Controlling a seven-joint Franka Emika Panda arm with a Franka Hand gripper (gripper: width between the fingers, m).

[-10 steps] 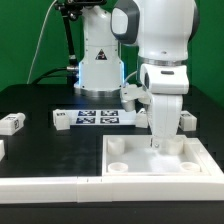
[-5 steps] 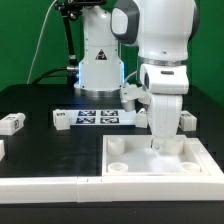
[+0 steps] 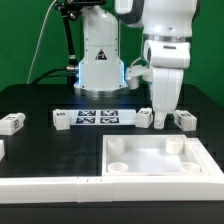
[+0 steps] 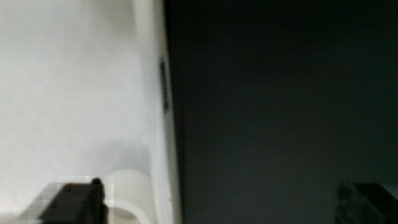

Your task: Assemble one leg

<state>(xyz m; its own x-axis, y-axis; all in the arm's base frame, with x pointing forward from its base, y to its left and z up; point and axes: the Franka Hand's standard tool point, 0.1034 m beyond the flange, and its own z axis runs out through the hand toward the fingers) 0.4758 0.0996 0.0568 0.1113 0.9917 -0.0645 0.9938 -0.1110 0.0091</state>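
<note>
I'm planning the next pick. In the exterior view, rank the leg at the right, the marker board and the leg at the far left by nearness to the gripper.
From the gripper:
1. right leg, just beside it on the exterior view's right.
2. marker board, toward the exterior view's left.
3. left leg, near the far left edge.

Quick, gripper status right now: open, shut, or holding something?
The two-finger gripper: open, fingertips wide apart in the wrist view, holding nothing.
</note>
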